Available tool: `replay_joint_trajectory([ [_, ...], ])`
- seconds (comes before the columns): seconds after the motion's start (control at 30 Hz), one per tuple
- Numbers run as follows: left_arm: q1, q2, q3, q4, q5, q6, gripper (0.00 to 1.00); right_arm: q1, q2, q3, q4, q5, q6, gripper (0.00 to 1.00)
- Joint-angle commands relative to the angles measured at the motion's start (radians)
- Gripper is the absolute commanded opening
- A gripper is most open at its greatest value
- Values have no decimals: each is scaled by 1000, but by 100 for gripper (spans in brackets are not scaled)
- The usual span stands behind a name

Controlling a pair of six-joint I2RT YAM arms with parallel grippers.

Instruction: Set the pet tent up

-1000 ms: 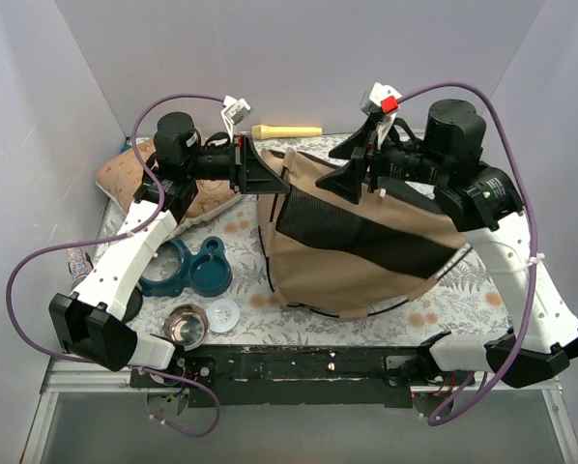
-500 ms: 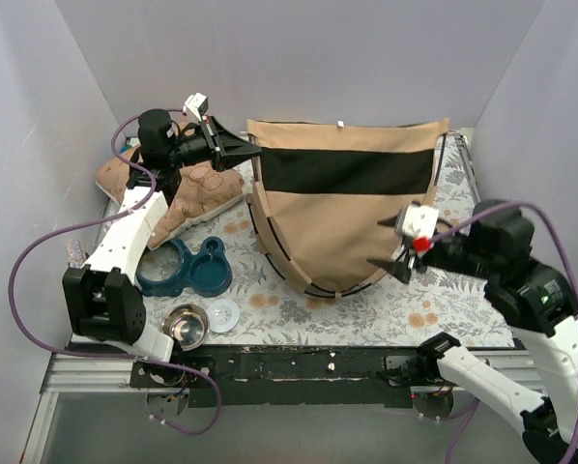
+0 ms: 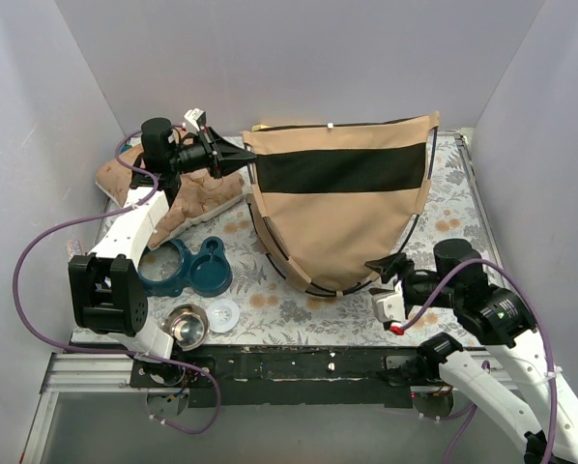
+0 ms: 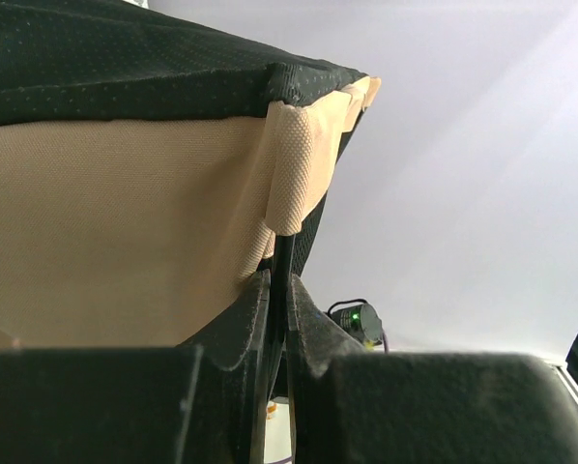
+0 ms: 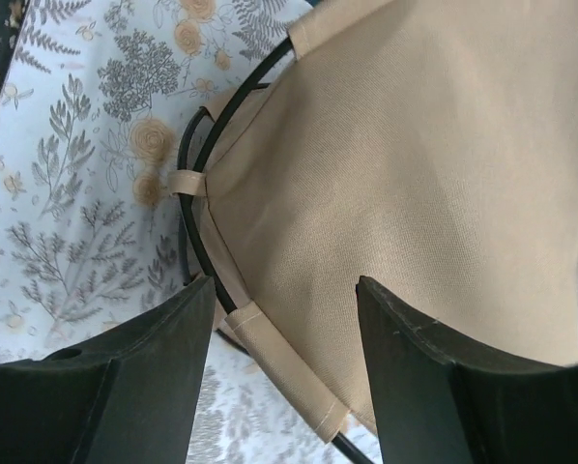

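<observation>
The pet tent (image 3: pixel 337 217) is a tan fabric shell with a black band and thin black poles, fanned out over the middle of the table. My left gripper (image 3: pixel 239 155) is at its upper left corner. In the left wrist view it (image 4: pixel 277 285) is shut on a thin black pole (image 4: pixel 281 253) that runs out of the tent's tan sleeve (image 4: pixel 294 164). My right gripper (image 3: pixel 379 267) is at the tent's lower right edge. In the right wrist view it (image 5: pixel 284 324) is open, with a tan loop (image 5: pixel 279 372) and a black pole (image 5: pixel 194 155) between its fingers, touching neither.
A patterned cushion (image 3: pixel 197 198) lies under the left arm at the back left. A teal double bowl (image 3: pixel 187 269), a steel bowl (image 3: pixel 185 326) and a white lid (image 3: pixel 223 314) sit at the front left. A floral cloth (image 3: pixel 453 222) covers the table. Walls close in on three sides.
The right arm has left the tent's top at the back and come down to its front right edge. The tent has gone from slumped to spread out. The left gripper still holds the corner.
</observation>
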Motion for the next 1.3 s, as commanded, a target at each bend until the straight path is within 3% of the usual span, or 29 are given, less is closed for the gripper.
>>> replay_joint_trajectory([
  [0.0,8,-23,-37,-41,3,-14,0,2,-16,-21,-63,-72,-248,67],
  [0.23,21,-22,-43,-76,-3,4,0,2,-32,-146,7,-48,-380,65],
  [0.37,21,-22,-52,-80,0,12,0,2,-36,-225,105,-23,-453,59],
  [0.47,21,-22,-52,-82,0,17,0,2,-88,-316,246,6,-508,43],
  [0.6,27,-20,-68,-87,5,20,0,2,-176,-425,450,11,-535,29],
  [0.63,28,-19,-69,-82,8,20,0,2,-174,-423,464,9,-531,12],
  [0.67,28,-20,-69,-74,13,20,0,2,-170,-408,466,8,-517,2],
  [0.73,30,-19,-62,-56,22,20,7,3,-155,-358,463,0,-451,1],
  [0.8,33,-16,-34,-53,37,41,27,3,-142,-296,479,0,-350,1],
  [0.87,47,-11,-2,5,69,87,58,2,-121,-203,451,-20,-231,1],
  [0.93,70,-5,61,-28,89,231,94,2,-72,-76,398,-49,-111,1],
  [0.97,90,1,110,-86,86,294,98,0,-40,-8,381,-55,-36,1],
  [1.07,174,20,251,-162,63,440,98,2,58,177,389,-31,183,1],
  [1.27,283,29,409,-229,22,541,98,2,318,432,439,160,515,1],
])
